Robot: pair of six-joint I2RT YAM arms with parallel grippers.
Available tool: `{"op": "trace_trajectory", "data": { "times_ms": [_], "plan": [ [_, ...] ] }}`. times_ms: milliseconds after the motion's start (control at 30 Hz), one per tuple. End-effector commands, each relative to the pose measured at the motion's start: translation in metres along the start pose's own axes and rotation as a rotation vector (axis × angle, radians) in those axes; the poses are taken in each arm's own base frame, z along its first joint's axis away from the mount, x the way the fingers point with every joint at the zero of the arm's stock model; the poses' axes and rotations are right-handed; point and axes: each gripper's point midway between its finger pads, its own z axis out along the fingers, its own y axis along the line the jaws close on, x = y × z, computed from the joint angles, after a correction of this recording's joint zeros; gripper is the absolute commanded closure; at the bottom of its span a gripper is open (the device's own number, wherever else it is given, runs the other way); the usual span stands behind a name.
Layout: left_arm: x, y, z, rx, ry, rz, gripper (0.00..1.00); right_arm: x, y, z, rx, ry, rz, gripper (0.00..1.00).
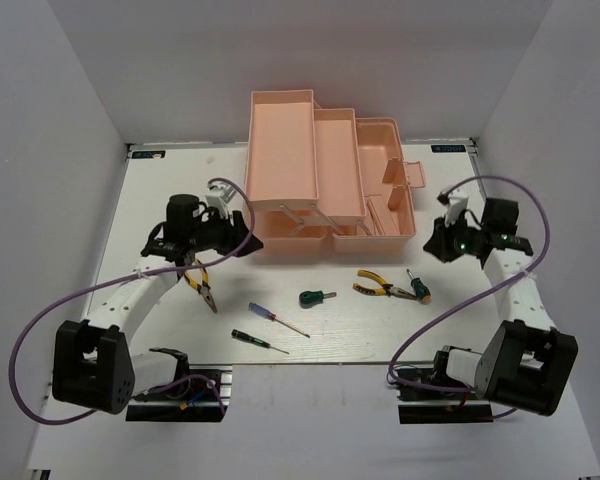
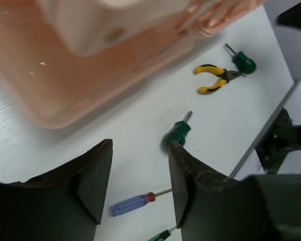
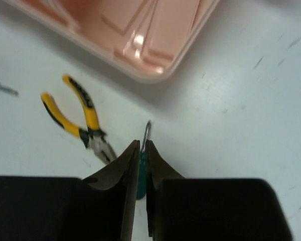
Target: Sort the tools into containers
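Observation:
The pink cantilever toolbox (image 1: pixel 385 150) stands open at the back, its trays (image 1: pixel 280 150) fanned to the left; it shows in the left wrist view (image 2: pixel 65 75) and the right wrist view (image 3: pixel 155 30). My left gripper (image 1: pixel 235 238) (image 2: pixel 140 143) is open and empty in front of it. One yellow-and-black pliers (image 1: pixel 198 285) lies below the left arm. A second pliers (image 1: pixel 373 287) (image 3: pixel 75 118) (image 2: pixel 214 79) lies beside a stubby green driver (image 1: pixel 420 288) (image 3: pixel 142 173). My right gripper (image 1: pixel 440 245) (image 3: pixel 142 143) is shut above that driver, which shows through the slit.
Another stubby green driver (image 1: pixel 317 297) (image 2: pixel 178 133), a blue-handled screwdriver (image 1: pixel 275 318) (image 2: pixel 133 203) and a dark green screwdriver (image 1: pixel 258 341) lie mid-table near the front. White walls close in the table on the left, right and back.

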Motion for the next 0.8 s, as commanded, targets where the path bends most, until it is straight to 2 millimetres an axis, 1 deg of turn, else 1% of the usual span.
{"op": "trace_trajectory", "data": {
  "times_ms": [0,33,67,100,200,233,267,333,433,467,500,600,633,667,700,733,767],
  "plan": [
    [-0.008,-0.04,-0.007,0.14,-0.019,0.149,0.4,0.052,0.004,0.007,0.045,0.127,0.059,0.83],
    [-0.008,-0.045,-0.005,0.169,-0.027,0.166,0.37,0.056,-0.004,0.009,0.103,0.135,0.096,0.76],
    [-0.009,-0.055,-0.008,0.205,-0.033,0.183,0.35,0.072,0.001,0.013,0.099,0.165,0.127,0.72],
    [-0.004,-0.061,-0.008,0.221,-0.028,0.203,0.32,0.072,0.002,0.017,0.103,0.165,0.117,0.66],
    [-0.002,-0.076,-0.014,0.259,-0.037,0.244,0.24,0.095,-0.003,0.026,0.167,0.219,0.174,0.55],
    [-0.002,-0.074,-0.013,0.246,-0.04,0.243,0.24,0.096,-0.002,0.029,0.166,0.224,0.168,0.52],
    [-0.003,-0.077,-0.014,0.246,-0.046,0.253,0.24,0.097,-0.006,0.031,0.185,0.227,0.164,0.52],
    [-0.002,-0.079,-0.013,0.253,-0.043,0.266,0.23,0.103,-0.005,0.035,0.192,0.257,0.161,0.48],
    [0.003,-0.078,-0.01,0.249,-0.026,0.257,0.23,0.107,-0.009,0.037,0.22,0.276,0.147,0.48],
    [0.003,-0.078,-0.01,0.249,-0.026,0.257,0.23,0.108,-0.014,0.036,0.247,0.28,0.133,0.48],
    [0.002,-0.076,-0.01,0.237,-0.029,0.257,0.23,0.111,-0.014,0.037,0.249,0.292,0.134,0.48],
    [0.009,-0.074,-0.003,0.226,0.0,0.257,0.23,0.119,-0.01,0.038,0.233,0.327,0.141,0.48],
    [0.01,-0.07,-0.003,0.206,0.003,0.266,0.23,0.122,-0.008,0.039,0.225,0.34,0.142,0.48],
    [0.014,-0.07,0.0,0.198,0.025,0.259,0.23,0.124,-0.007,0.039,0.216,0.349,0.144,0.48],
    [0.018,-0.066,0.004,0.178,0.043,0.263,0.22,0.126,-0.004,0.039,0.207,0.359,0.143,0.48],
    [0.019,-0.07,0.006,0.19,0.05,0.27,0.22,0.129,-0.004,0.039,0.203,0.373,0.15,0.48],
    [0.021,-0.067,0.007,0.164,0.056,0.277,0.22,0.131,-0.001,0.038,0.195,0.388,0.152,0.48]
  ]
}}
